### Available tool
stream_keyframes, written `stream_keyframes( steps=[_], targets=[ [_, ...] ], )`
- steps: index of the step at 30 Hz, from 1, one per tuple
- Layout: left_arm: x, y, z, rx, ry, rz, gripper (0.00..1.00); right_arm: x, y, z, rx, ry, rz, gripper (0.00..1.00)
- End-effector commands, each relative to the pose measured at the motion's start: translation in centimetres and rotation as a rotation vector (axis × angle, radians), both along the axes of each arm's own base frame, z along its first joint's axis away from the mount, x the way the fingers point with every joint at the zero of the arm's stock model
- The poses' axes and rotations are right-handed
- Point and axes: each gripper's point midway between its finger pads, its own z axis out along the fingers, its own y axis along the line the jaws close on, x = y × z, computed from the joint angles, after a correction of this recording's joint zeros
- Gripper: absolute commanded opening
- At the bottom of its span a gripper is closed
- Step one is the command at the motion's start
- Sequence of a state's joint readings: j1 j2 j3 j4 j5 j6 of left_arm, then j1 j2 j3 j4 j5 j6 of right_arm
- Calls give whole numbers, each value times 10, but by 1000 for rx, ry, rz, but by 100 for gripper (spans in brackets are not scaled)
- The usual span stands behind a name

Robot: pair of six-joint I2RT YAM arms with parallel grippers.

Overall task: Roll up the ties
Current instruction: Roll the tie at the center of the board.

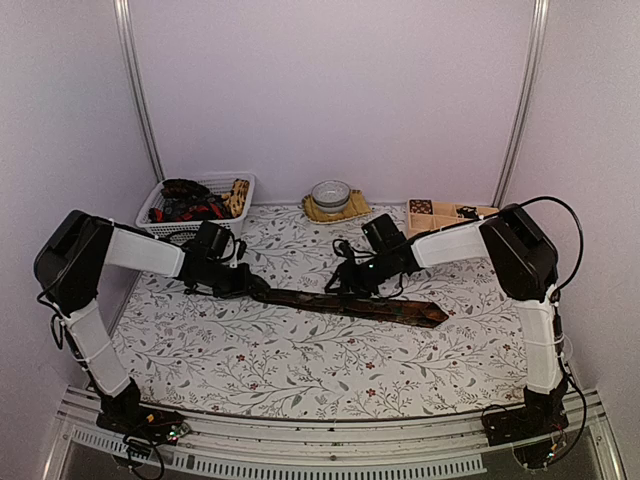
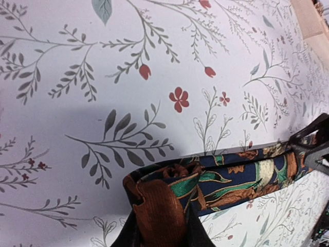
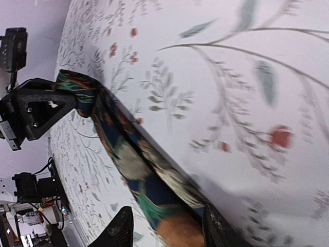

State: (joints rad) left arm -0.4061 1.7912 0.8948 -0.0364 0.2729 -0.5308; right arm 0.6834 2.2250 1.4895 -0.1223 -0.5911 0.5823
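On the table (image 1: 300,380), the tie (image 1: 300,297) lies stretched flat across the middle, its narrow end clenched in the left gripper (image 1: 246,285), apparently to start the roll, while the right gripper (image 1: 348,283) straddles it mid-length, jaws released, likely as a guide.

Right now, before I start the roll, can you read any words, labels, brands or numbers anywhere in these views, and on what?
None readable in any view.
necktie: woven pattern only, no label showing.
floral tablecloth: printed sprigs and flowers, no lettering.
white basket and wooden tray: too small to tell whether they carry any marking.
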Motion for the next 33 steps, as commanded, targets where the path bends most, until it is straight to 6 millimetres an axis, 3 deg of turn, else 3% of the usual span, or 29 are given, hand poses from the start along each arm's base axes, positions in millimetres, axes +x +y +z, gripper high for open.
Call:
stream_keyframes(
  steps=[1,5,9,14,25,33],
  targets=[
    [-11,22,-17,312,15,9,0,17,-51,55,-47,-155,-92,46],
    [-10,20,-19,479,-2,-6,0,20,-82,35,-122,-159,-133,46],
    [-5,16,-12,651,-45,-13,0,14,-91,23,-160,-154,-131,46],
    [-7,8,-12,891,-100,-51,0,5,-95,12,-150,-118,-128,46],
    [-15,-16,-7,1277,-204,-156,0,7,-98,10,-121,-91,-138,46],
    [-27,-44,-18,1311,-233,-233,0,8,-96,6,-107,-74,-137,46]
  ],
)
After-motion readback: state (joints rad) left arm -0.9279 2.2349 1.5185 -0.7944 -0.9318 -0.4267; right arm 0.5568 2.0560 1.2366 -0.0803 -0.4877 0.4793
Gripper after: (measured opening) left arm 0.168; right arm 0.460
